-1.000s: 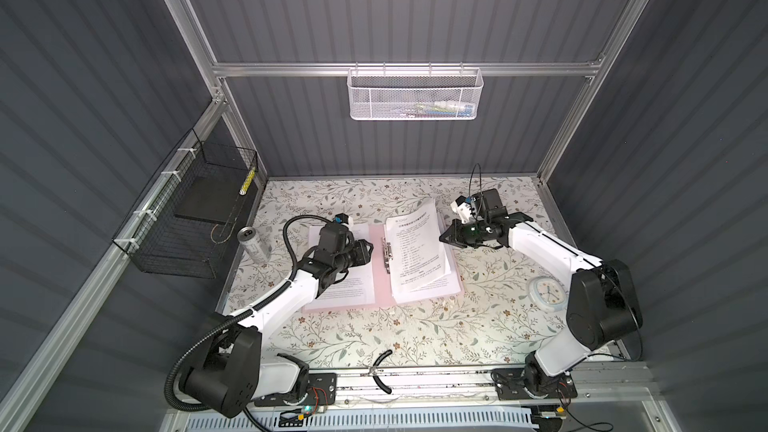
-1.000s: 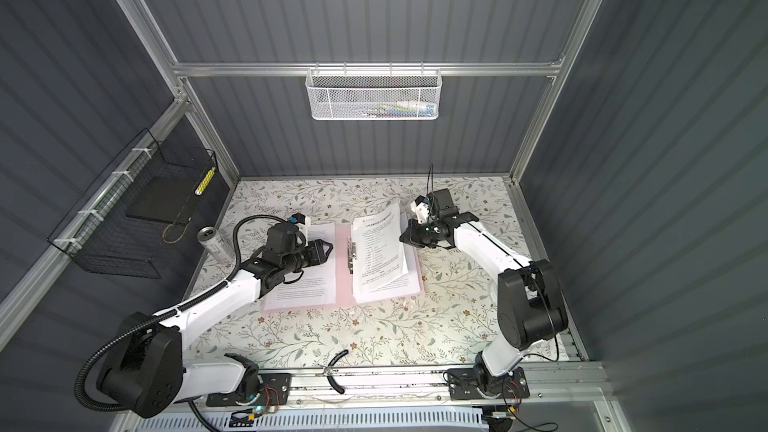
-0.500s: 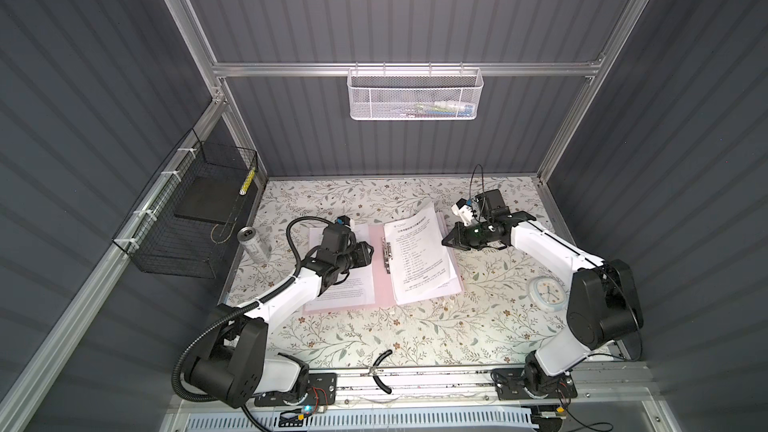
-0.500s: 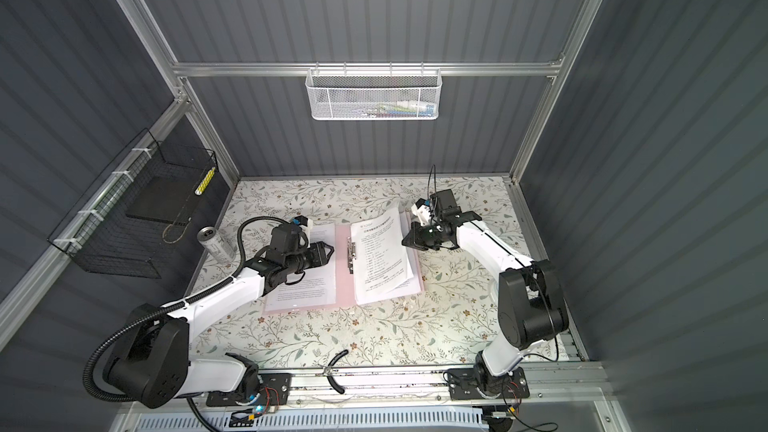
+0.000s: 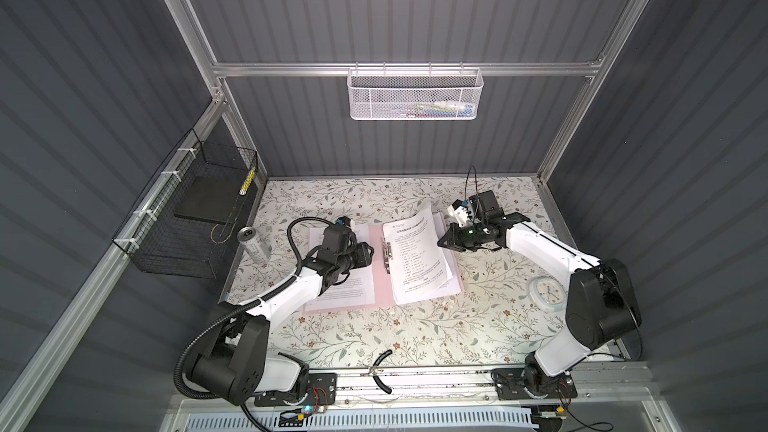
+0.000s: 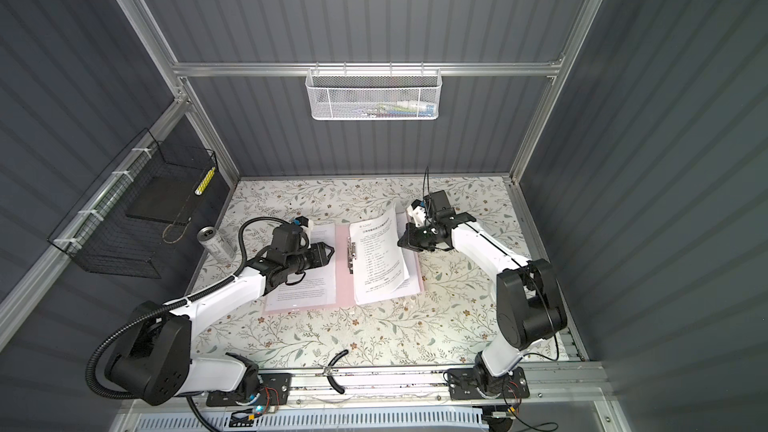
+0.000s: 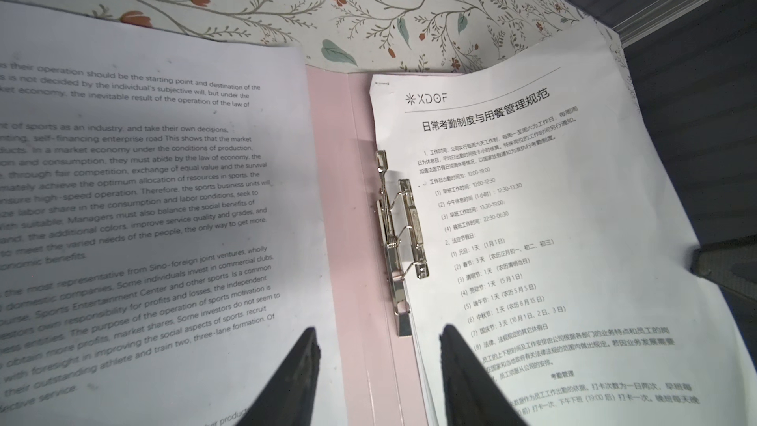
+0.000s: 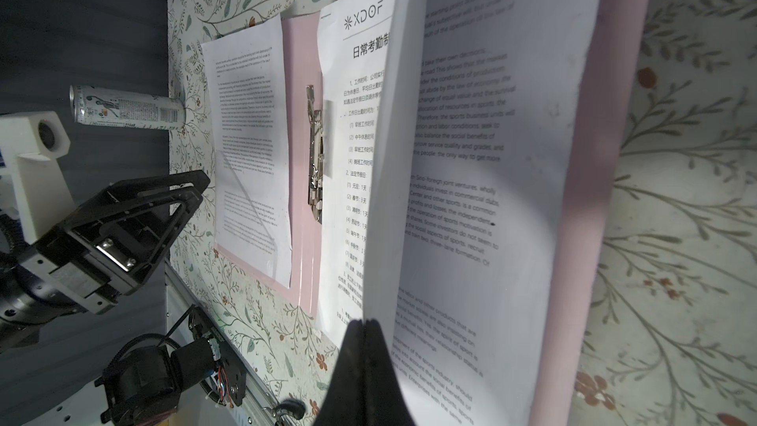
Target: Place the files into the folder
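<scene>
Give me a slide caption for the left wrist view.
Open left gripper poised above the metal clip of the open pink folder, printed files on both covers.

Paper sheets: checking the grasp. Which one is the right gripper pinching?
The Chinese-text sheet headed XDOF, its outer edge raised in the right gripper. The English-text sheet on the folder's other cover lies flat.

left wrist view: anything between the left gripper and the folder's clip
Nothing visible. The open left gripper points at the bare pink spine of the folder, with the clip just ahead. The files lie to either side, not across the gap.
</scene>
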